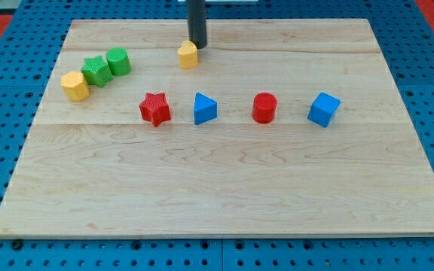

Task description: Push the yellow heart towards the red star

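The yellow heart (188, 55) lies near the top middle of the wooden board (224, 196). The red star (155, 109) lies below it and a little to the view's left. My tip (197, 46) stands right at the heart's upper right side, touching it or nearly so. The dark rod rises from there out of the view's top.
A yellow hexagon-like block (74, 86), a green star (96, 71) and a green cylinder (118, 62) cluster at the upper left. A blue triangle (205, 109), a red cylinder (264, 108) and a blue cube (323, 110) line up right of the red star.
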Controlling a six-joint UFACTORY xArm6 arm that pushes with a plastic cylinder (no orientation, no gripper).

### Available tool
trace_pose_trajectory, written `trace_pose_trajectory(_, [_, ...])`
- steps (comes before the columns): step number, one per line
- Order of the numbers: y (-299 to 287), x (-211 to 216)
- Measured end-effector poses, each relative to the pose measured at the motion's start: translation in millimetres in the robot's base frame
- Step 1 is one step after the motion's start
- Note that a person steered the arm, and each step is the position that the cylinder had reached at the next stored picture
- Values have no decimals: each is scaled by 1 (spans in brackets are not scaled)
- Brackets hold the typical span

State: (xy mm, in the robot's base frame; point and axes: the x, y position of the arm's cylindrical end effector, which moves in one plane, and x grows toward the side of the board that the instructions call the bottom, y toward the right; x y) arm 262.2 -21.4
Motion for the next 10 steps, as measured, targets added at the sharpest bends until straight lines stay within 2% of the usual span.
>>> trace_pose_trajectory(1, [-10, -26])
trace_pose_trajectory(2, [-6, -13])
trace_pose_trajectory(4, [3, 50])
trace_pose_trajectory(5, [-1, 28])
trace_pose_trajectory(6, [22, -6])
trace_pose_trajectory(7, [-50, 3])
trace_pose_trajectory(8, [-71, 18])
trace_pose_trajectory(9, [-39, -3])
trace_pose_trajectory(10, [-14, 23])
